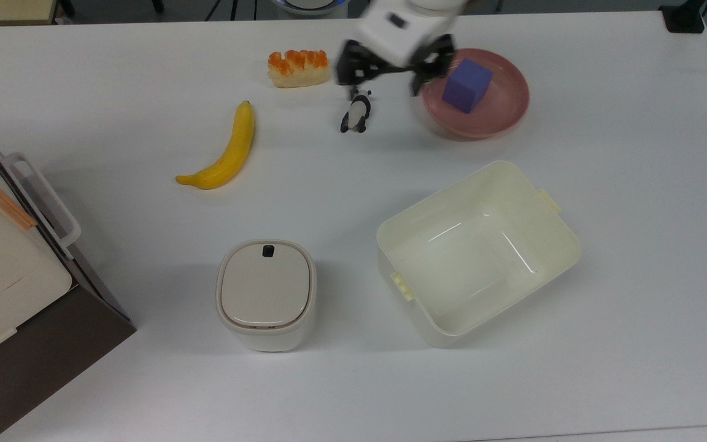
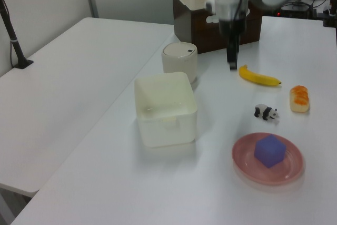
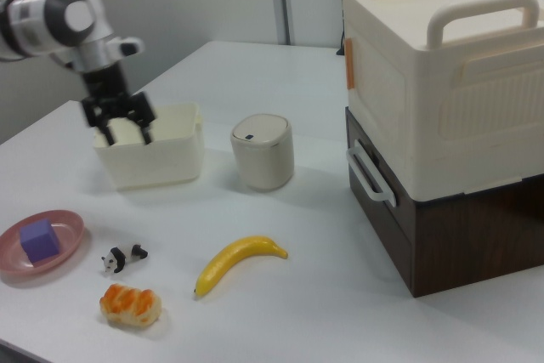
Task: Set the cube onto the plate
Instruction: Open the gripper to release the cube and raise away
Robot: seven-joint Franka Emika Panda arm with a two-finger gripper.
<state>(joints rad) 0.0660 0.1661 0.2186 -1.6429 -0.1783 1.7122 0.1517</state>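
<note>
The purple-blue cube (image 1: 467,77) (image 2: 270,150) (image 3: 39,240) rests alone on the round pink plate (image 1: 504,104) (image 2: 245,163) (image 3: 70,229) at the top view's upper right. My gripper (image 1: 390,69) (image 3: 120,127) hangs above the table to the top view's left of the plate, over the toy panda, with its fingers (image 1: 348,69) spread wide and nothing between them. In the left view the gripper (image 2: 231,60) is high over the table near the banana, far from the cube.
A toy panda (image 1: 358,110), a bread roll (image 1: 299,67) and a banana (image 1: 223,152) lie to the top view's left of the plate. A cream rectangular tub (image 1: 537,202) and a lidded white bin (image 1: 266,294) stand nearer. A cream-and-brown cabinet (image 3: 450,116) sits at the table's end.
</note>
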